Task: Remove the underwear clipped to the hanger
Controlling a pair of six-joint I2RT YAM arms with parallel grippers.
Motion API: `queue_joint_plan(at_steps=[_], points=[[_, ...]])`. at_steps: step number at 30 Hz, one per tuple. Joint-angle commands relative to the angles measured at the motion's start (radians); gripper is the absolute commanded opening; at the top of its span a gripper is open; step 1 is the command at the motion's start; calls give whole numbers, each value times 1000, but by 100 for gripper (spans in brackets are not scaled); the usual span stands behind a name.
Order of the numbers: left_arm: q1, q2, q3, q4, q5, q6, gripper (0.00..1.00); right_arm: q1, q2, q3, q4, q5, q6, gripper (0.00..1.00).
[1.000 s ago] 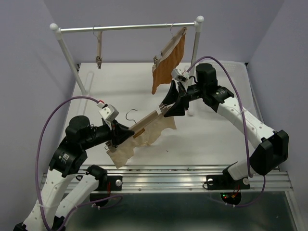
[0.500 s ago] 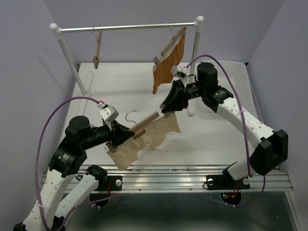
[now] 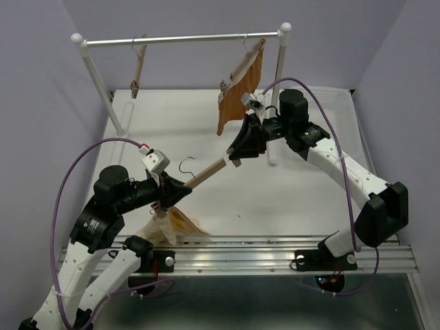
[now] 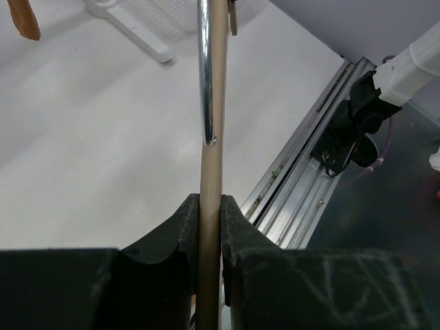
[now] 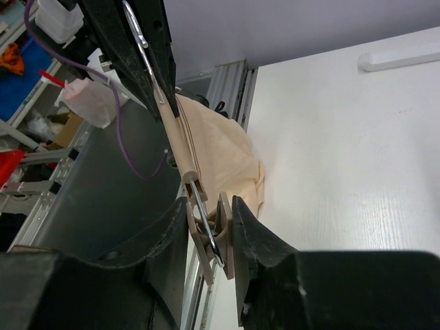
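Left claw [image 3: 180, 192] clamped on the hanger [image 3: 206, 174] bar, right claw [image 3: 236, 155] pinching its far end, underwear [image 3: 172, 225] hanging from the near-end clip under the left claw; risk: with cloth caught at the hidden near end, lifting drags it overboard.

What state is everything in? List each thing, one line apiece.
hanger: tilted, held in the air at both ends.
left gripper: shut on the hanger bar.
right gripper: shut on the hanger's end clip.
underwear: free of the right-end clip, hanging from the clip by the left gripper.
orange-brown garment: clipped, hanging from the rail.
bare hanger: hanging from the rail.
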Motion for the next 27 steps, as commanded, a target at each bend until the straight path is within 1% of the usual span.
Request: queue_joint_plan(at_steps=[1,5,6,7,8,9,10,11,13,14,15,18,20,21,23,24,26,27], points=[[5,9,-4,68,-33,-13,0,22,-28,13,42,42,15,1],[5,18,4,81,-37,-19,0,22,-34,12,38,100,9,1],[3,21,4,85,-42,-24,0,22,-37,10,36,150,12,9],[3,21,5,99,-46,-34,0,22,-40,9,35,174,10,26],[3,24,5,107,-55,-40,0,22,-47,9,35,213,10,50],[5,26,7,116,-62,-48,0,22,-51,7,33,226,9,57],[3,26,4,130,-66,-57,0,22,-52,7,30,240,10,68],[5,24,1,153,-82,-77,0,22,-55,7,32,254,10,84],[5,20,-13,177,-102,-99,0,22,-64,4,32,296,16,97],[5,21,-16,196,-108,-109,0,22,-69,1,33,321,18,100],[3,23,-24,203,-111,-117,0,22,-80,-2,32,377,24,100],[3,27,-33,234,-109,-133,0,22,-103,-17,33,482,35,100],[3,30,-47,255,-108,-146,0,22,-126,-26,33,589,45,100],[3,30,-56,262,-108,-162,0,22,-135,-34,35,675,64,100],[5,32,-62,280,-109,-171,0,22,-162,-39,35,778,84,100],[3,32,-65,286,-112,-179,0,22,-172,-46,35,882,96,100],[5,30,-71,308,-132,-198,0,22,-202,-57,38,996,127,100],[3,30,-74,317,-143,-212,0,22,-215,-63,36,1083,134,100]])
